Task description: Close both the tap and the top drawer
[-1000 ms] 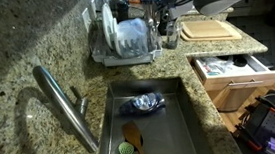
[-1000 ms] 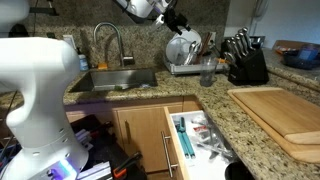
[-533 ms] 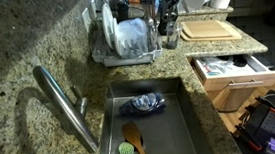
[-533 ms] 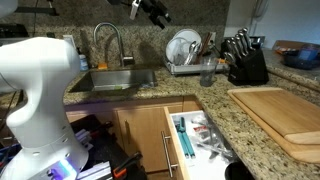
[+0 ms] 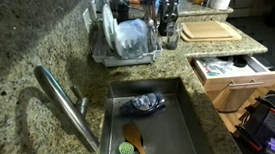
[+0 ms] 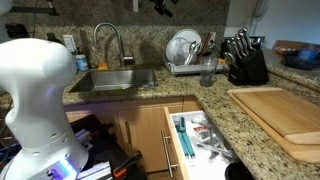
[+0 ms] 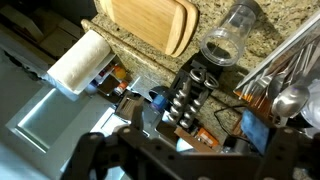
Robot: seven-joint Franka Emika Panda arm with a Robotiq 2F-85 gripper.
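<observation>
The tap (image 5: 64, 105) stands on the speckled granite counter (image 5: 14, 43) at 9 o'clock of the steel sink (image 5: 189, 118). Its long spout slants along the basin's side and its thin lever (image 5: 79, 96) sticks up beside it. The top drawer (image 5: 234, 71) is pulled out of its cabinet at 3 o'clock of the sink; the items in it include teal-handled utensils and plastic bags. In the basin lie a dark blue bottle and, at 6 o'clock of it, a wooden-handled utensil (image 5: 133, 144). A dish rack (image 5: 124, 40) with plates stands at 12 o'clock of the sink, and a wooden cutting board (image 5: 211, 28) lies at 3 o'clock of the rack. The pincer (image 6: 163, 6) hangs high above the counter at the top edge of an exterior view, well apart from tap and drawer, touching nothing. In the wrist view its dark fingers (image 7: 100, 150) are blurred along the bottom edge and appear spread apart, gripping nothing; beyond them are a knife block (image 7: 190, 95), a glass jar (image 7: 228, 32) and a paper towel roll (image 7: 80, 60).
</observation>
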